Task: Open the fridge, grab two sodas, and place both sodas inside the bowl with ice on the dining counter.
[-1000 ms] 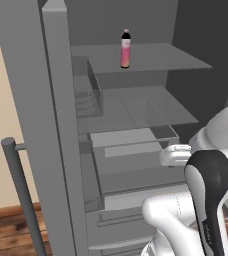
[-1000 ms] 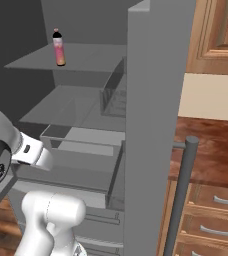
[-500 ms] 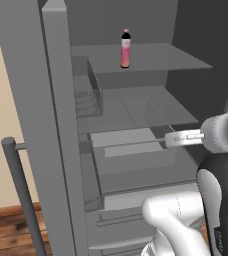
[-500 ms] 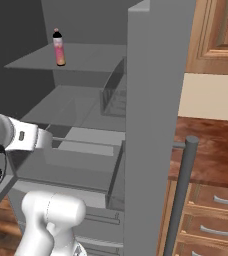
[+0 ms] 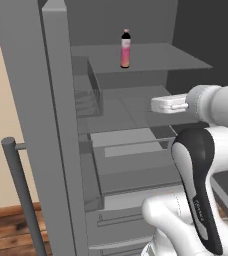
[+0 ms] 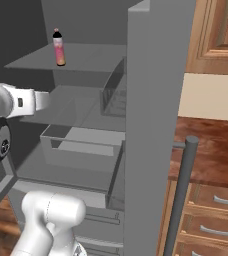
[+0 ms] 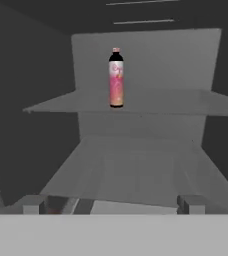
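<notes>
Since the fridge (image 5: 46, 125) already stands with its doors swung wide and its grey shelves in plain sight, the first step of the task looks finished. Its bar handles show at the lower left of the left base view and the lower right of the right base view. Inside, a clear drawer (image 6: 81, 145) sits pulled partly out below the middle shelf. The white arm (image 5: 206, 165) reaches in at about middle-shelf height, well below the top shelf. The fingers (image 7: 111, 204) are spread as wide as they go and hold nothing. The slim pink bottle (image 7: 116, 78) with its dark neck stands upright on the top shelf (image 7: 176, 102), well apart from the hand and above it. The other soda I cannot find in these pictures. As I judge it, both sodas remain to be grabbed and carried to the bowl, so most of the work lies ahead.
</notes>
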